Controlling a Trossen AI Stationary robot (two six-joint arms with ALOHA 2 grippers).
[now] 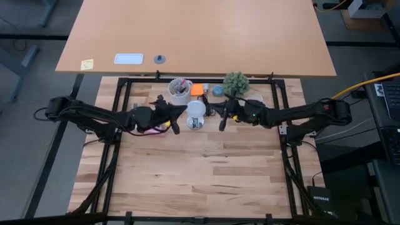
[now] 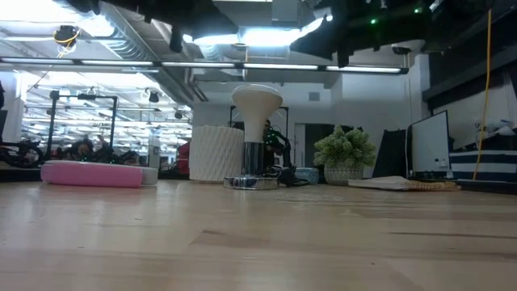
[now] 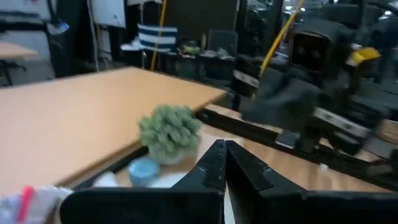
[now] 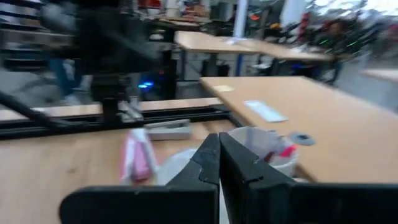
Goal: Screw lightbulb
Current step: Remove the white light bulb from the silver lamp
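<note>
both grippers, left gripper (image 1: 177,122) and right gripper (image 1: 223,119), flank the lightbulb (image 2: 257,103) with jaws pressed together, so i'd spread one before twisting.

Matt white lightbulb (image 2: 257,103); wood table (image 1: 206,181).

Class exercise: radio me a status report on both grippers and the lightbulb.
Left gripper and right gripper shut, empty, flanking bulb. Small white frosted globe lightbulb upright in silvery round fitting. Nothing in the way.

Lightbulb (image 4: 177,163) in plain view between the two hands; white cup's (image 3: 28,200) contents blurred.
</note>
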